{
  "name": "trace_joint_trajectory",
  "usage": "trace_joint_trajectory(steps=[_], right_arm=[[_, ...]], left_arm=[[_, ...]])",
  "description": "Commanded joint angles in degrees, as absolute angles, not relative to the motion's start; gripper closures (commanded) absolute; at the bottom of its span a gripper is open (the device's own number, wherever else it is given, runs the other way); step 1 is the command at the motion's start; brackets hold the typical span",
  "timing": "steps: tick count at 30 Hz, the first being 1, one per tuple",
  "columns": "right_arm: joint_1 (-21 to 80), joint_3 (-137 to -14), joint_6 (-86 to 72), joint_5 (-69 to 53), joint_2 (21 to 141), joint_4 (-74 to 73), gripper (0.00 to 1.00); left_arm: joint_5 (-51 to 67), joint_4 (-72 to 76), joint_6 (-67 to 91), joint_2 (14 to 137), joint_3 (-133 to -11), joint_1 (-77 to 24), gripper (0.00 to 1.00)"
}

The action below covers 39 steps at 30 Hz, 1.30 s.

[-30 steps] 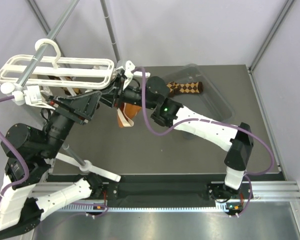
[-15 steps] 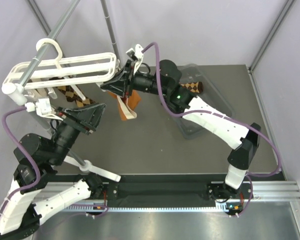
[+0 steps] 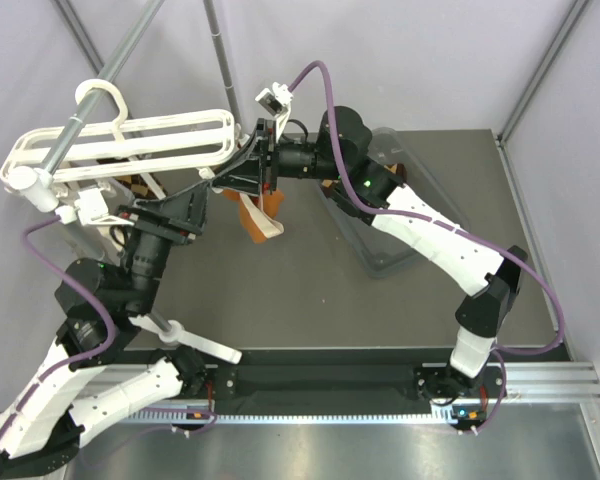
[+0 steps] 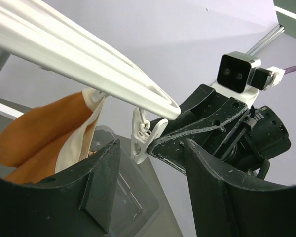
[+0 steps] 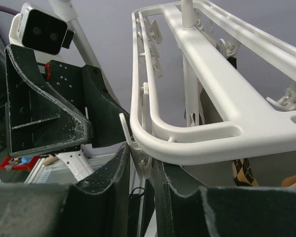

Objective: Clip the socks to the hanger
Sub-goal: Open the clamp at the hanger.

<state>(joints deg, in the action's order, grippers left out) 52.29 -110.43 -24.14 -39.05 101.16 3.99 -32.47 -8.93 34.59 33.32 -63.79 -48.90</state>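
White hanger [image 3: 150,143] on grey pole [image 3: 120,50], orange sock [image 3: 261,218] dangling, right tool [image 3: 226,178] alongside

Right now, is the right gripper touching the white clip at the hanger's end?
Touching. The right wrist view shows the right gripper with both fingers pressed against opposite sides of the white clip under the end of the hanger.

The hanger [image 5: 222,98] is a white plastic rectangular frame with cross bars. It hangs by its top hook, with small clips dangling under its rails. Its rounded end sits just above the right fingers [image 5: 108,197], and one white clip [image 5: 140,160] at that end hangs down between them, pinched. One sock [image 5: 241,173], brown-and-tan argyle, hangs under the frame, beyond those fingers and farther along the rails.
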Motion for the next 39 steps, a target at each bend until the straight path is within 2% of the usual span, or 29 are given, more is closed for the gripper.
trace_joint_trajectory(steps=[1,10,22,32,35,36,38,39], right_arm=[[51.1,-112.2,-27.7,-43.2,99.5,5.5,1.0],[49.7,-111.4,-32.4,-46.6,100.4,9.3,1.0],[49.8,-111.4,-33.0,-47.1,100.5,10.1,1.0],[49.7,-110.9,-33.5,-47.6,100.5,11.0,1.0],[49.7,-110.7,-33.4,-47.6,100.5,11.0,1.0],[49.7,-110.7,-33.3,-47.6,100.5,11.0,1.0],[49.7,-110.7,-33.3,-47.5,100.5,11.1,1.0],[49.7,-110.6,-33.3,-47.4,100.5,11.0,1.0]], left_arm=[[-31.8,-1.6,33.4,35.6,-63.9,-49.0,0.4],[-32.5,-0.4,34.8,36.4,-63.3,-49.0,0.39],[-32.3,3.4,37.3,37.4,-62.9,-49.0,0.48],[-31.2,3.6,38.7,38.8,-63.5,-49.1,0.52],[-31.0,3.9,38.7,38.8,-63.5,-49.0,0.61],[-31.0,4.0,38.7,38.8,-63.6,-49.0,0.68],[-31.1,4.0,38.5,38.7,-63.5,-49.0,0.85],[-31.6,4.0,38.6,38.7,-63.6,-49.0,1.0]])
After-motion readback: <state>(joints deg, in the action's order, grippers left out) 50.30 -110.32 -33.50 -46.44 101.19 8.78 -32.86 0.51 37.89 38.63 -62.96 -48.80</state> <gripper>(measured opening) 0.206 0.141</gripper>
